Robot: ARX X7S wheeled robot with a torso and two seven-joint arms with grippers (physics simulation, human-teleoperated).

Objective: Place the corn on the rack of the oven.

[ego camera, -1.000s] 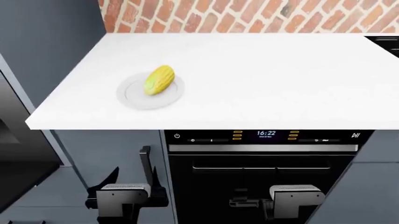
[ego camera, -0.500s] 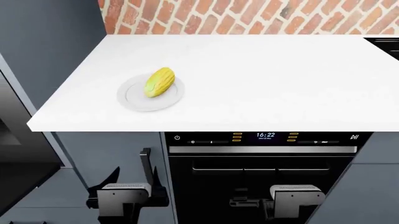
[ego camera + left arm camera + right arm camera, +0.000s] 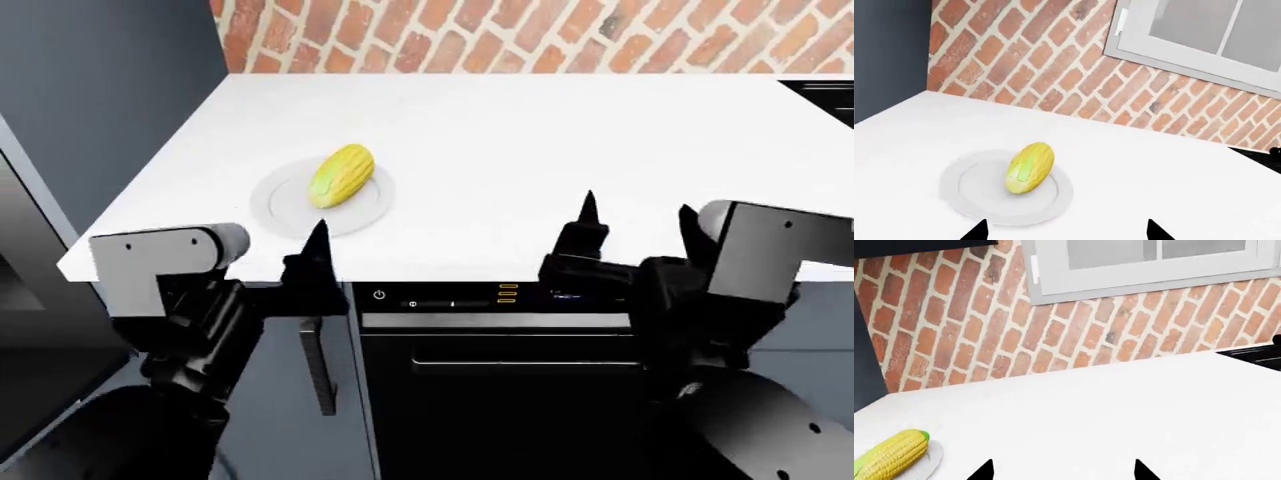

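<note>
The yellow corn (image 3: 342, 175) lies on a round pale plate (image 3: 287, 210) on the white counter, towards its left side. The left wrist view has the corn (image 3: 1030, 167) straight ahead of my left gripper (image 3: 1065, 234), which is open and empty, short of the plate. My right gripper (image 3: 638, 225) is open and empty at the counter's front edge, right of the corn (image 3: 891, 457). A dark opening with a pale grey frame at the far left (image 3: 34, 300) looks like the oven. The rack is out of view.
A black glass-fronted oven with a lit clock display (image 3: 534, 350) sits under the counter, behind both arms. A tall dark grey cabinet (image 3: 107, 60) stands at the left and a brick wall (image 3: 534, 35) runs behind. A black hob edge (image 3: 821, 95) shows at the far right.
Both arms have risen from low in front of the lower oven to the counter's front edge, fingers pointing over the counter. The corn and plate have not moved.
</note>
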